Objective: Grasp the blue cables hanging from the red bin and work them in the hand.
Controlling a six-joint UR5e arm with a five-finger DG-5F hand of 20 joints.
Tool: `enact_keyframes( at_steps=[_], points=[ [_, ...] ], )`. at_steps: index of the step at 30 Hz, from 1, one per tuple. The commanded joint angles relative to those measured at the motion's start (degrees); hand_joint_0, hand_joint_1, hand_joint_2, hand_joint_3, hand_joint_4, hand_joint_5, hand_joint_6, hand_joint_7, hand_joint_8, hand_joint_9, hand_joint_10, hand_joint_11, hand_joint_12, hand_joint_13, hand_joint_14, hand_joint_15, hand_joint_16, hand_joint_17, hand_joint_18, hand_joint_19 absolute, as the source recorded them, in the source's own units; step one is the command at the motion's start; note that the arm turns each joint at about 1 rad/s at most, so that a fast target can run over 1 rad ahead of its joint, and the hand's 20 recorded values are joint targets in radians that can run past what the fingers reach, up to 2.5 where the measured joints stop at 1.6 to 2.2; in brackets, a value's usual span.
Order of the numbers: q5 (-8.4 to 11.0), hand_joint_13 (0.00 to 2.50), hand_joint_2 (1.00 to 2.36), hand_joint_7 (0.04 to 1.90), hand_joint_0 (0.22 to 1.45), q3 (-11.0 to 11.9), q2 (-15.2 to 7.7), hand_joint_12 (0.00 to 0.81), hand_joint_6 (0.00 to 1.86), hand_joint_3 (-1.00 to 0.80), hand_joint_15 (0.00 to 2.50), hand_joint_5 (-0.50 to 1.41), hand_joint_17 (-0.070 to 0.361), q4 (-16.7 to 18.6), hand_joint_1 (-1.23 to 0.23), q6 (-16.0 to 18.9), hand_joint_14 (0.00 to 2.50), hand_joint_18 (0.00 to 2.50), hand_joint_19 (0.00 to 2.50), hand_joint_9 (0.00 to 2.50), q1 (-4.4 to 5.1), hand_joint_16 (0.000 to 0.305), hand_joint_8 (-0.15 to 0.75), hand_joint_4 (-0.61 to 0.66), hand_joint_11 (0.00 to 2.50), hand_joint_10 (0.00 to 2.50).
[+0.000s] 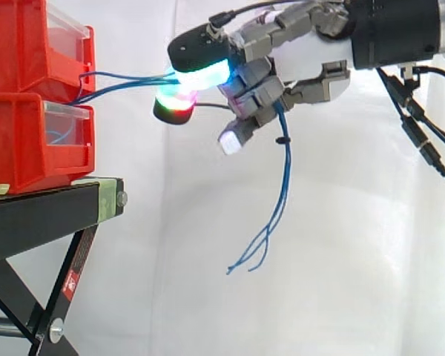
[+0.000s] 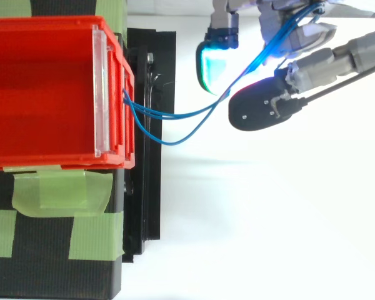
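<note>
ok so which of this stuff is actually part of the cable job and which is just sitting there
Job:
blue cables
upper red bin they hang from
hand, fingers curled round them

Just there:
lower red bin
black stand
green tape
white curtain

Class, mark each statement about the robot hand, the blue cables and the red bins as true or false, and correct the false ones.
1. The fingers of the robot hand are curled round the thin blue cables. True.
2. The cables' free ends rest on the black metal stand. False: they dangle in the air below the hand.
3. The cables run from the upper red plastic bin to the hand. True.
4. The red bins stand side by side. False: the upper bin sits on the lower red plastic bin.
</note>
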Motion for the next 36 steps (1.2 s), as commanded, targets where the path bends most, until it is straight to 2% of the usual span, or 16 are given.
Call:
enact_keyframes(
  at_steps=[1,7,9,11,18,26,28,36],
  points=[
    [-0.29,0.42,1.02,1.40,1.27,1.12,-0.06,0.439,0.23,0.37,2.26,0.30,0.107,-1.31,-0.69,-0.77,2.50,0.52,0.55,0.42,-0.02,0.048,0.427,0.07,2.50,2.50],
    [-0.55,0.37,1.00,1.40,1.32,3.06,0.02,0.415,0.23,0.35,2.28,0.31,0.111,-2.81,-0.69,-2.08,2.50,0.41,0.53,0.41,-0.11,0.049,0.409,0.03,2.50,2.50],
    [-1.08,0.34,1.00,1.40,1.33,4.46,0.02,0.408,0.22,0.34,2.33,0.31,0.112,-4.83,-0.69,-2.87,2.50,0.37,0.53,0.38,-0.11,0.050,0.404,0.02,2.50,2.50],
    [-1.25,0.32,1.00,1.41,1.34,4.81,0.02,0.398,0.22,0.34,2.34,0.31,0.115,-6.06,-0.69,-3.49,2.50,0.34,0.53,0.37,-0.11,0.051,0.403,0.01,2.50,2.50],
    [-1.34,0.24,1.01,1.39,1.37,4.90,-0.06,0.398,0.24,0.34,2.35,0.29,0.118,-7.38,-0.69,-4.72,2.50,0.25,0.50,0.32,-0.11,0.052,0.392,-0.01,2.50,2.50],
    [-2.92,0.23,1.01,1.39,1.37,4.81,-0.06,0.393,0.21,0.36,2.29,0.31,0.114,-8.61,-0.68,-5.86,2.50,0.25,0.53,0.33,-0.11,0.051,0.390,-0.01,2.50,2.50],
    [-3.45,0.23,1.01,1.40,1.37,4.81,-0.06,0.387,0.20,0.36,2.28,0.32,0.114,-9.22,-0.68,-6.48,2.50,0.25,0.53,0.33,0.15,0.050,0.390,-0.01,2.50,2.50],
    [-3.54,0.24,1.01,1.41,1.37,4.81,-0.06,0.393,0.19,0.36,2.29,0.33,0.114,-9.75,-0.68,-6.21,2.50,0.26,0.53,0.35,0.51,0.051,0.391,0.00,2.50,2.50]
  ],
)
